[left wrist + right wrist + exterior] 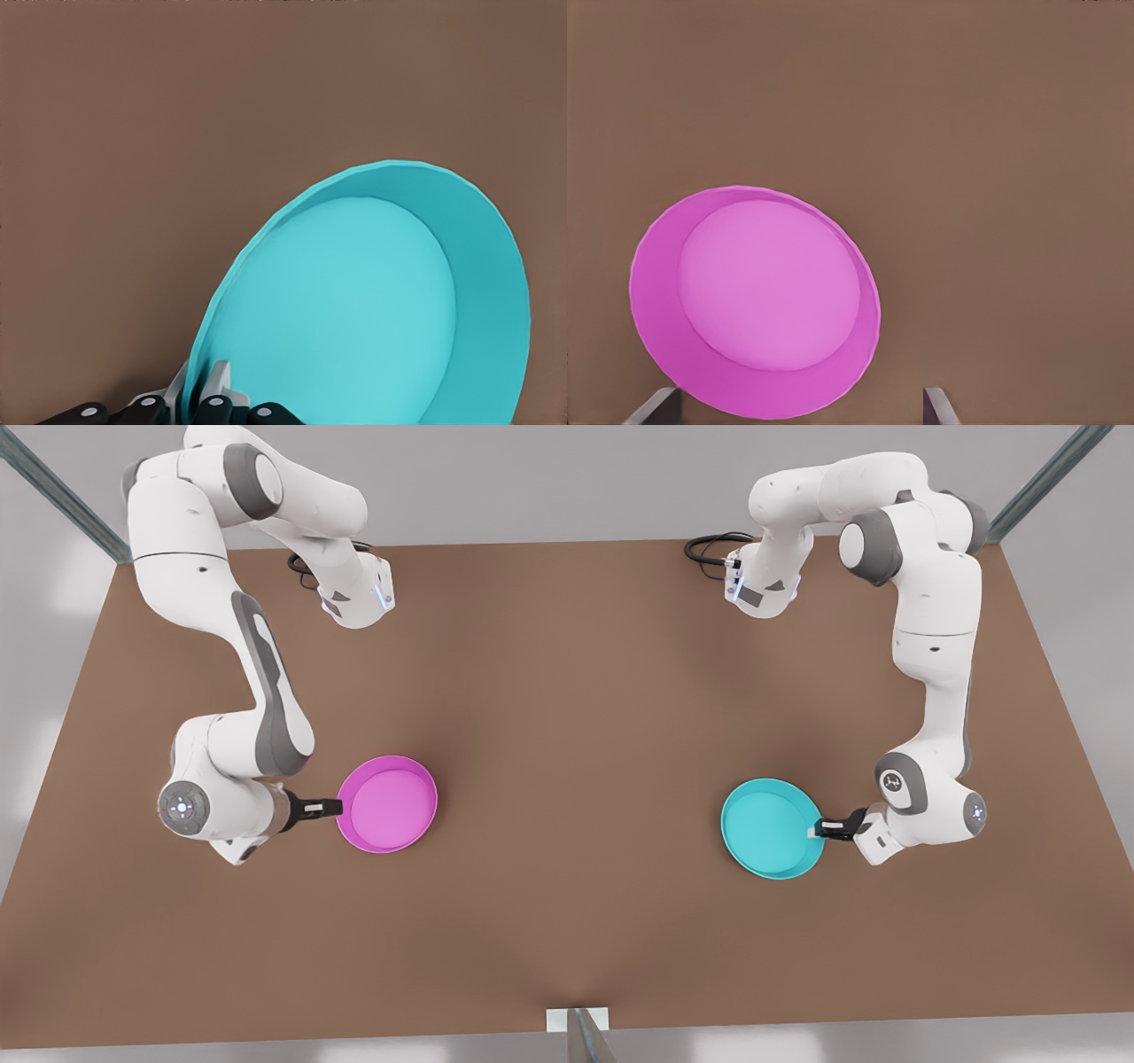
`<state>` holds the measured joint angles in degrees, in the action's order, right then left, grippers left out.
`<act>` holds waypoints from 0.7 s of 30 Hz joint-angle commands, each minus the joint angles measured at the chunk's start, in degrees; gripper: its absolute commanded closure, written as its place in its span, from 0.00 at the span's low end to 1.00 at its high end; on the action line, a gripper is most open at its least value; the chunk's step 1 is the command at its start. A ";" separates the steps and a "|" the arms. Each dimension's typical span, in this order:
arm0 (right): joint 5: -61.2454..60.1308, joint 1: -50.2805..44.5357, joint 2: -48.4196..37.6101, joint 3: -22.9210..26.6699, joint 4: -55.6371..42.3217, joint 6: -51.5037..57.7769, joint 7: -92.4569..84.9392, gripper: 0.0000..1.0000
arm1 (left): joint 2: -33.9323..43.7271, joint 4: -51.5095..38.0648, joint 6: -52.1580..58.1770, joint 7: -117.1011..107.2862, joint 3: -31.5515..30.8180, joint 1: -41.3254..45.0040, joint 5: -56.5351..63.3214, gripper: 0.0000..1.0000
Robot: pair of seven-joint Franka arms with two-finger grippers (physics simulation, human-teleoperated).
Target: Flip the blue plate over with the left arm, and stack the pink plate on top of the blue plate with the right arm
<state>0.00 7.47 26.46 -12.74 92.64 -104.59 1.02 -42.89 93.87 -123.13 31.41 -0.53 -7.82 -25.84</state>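
The blue plate (769,828) lies open side up toward the front view's right, and it looms large in the left wrist view (363,310). My left gripper (826,829) (202,382) is shut on its rim, one finger inside the wall and one outside. The pink plate (388,804) (757,297) rests open side up toward the front view's left. My right gripper (330,808) (799,405) is open at the plate's near edge, with its fingertips (656,405) spread wider than that stretch of rim. I cannot tell whether they touch it.
Both plates sit on a brown table (567,708) with wide bare surface between them. Each arm's base and black cable (709,545) stand at the table's far edge. A small white bracket (578,1020) sits at the near edge's middle.
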 commanded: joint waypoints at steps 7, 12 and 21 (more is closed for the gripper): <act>0.09 -0.26 0.00 0.00 -0.09 -0.09 0.04 0.00 | -0.26 0.00 0.00 0.06 0.00 0.00 0.08 0.72; 0.53 -1.76 0.00 0.00 0.26 0.09 4.08 0.00 | -0.26 0.09 0.00 0.06 0.00 0.00 0.08 0.72; 3.95 -1.58 0.44 0.00 0.09 -0.44 -0.66 0.00 | -0.26 0.09 0.09 0.06 0.00 0.09 0.08 0.74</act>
<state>3.96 5.90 26.90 -12.74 92.65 -105.03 0.35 -43.15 93.96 -123.03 31.37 -0.53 -7.73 -24.48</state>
